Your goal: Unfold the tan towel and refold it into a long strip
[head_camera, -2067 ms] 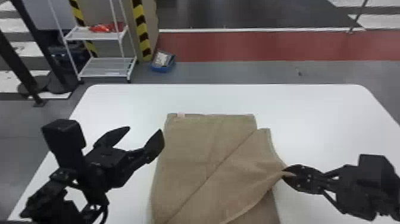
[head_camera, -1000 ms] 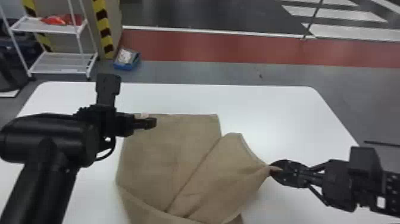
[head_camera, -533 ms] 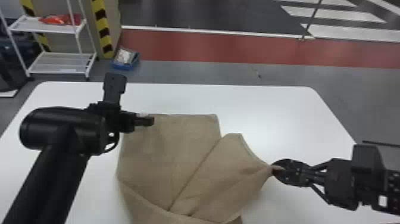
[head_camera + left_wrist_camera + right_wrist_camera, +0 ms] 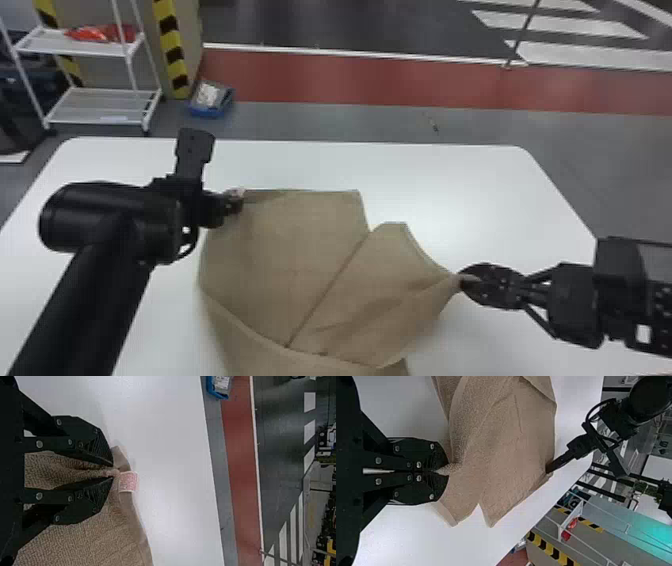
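tan towel (image 4: 300, 260): on white desk (image 4: 450, 185), partly folded over itself | left claw (image 4: 238, 202): pinching a far corner beside the pink-and-white label (image 4: 128, 482) | right claw (image 4: 466, 281): pressed together on a gathered tip of the towel's right side | beyond desk: white rack (image 4: 80, 47), blue box (image 4: 211, 111) on floor

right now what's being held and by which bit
The towel: left gripper at its far left corner, by the pink tag; right gripper at its right side.
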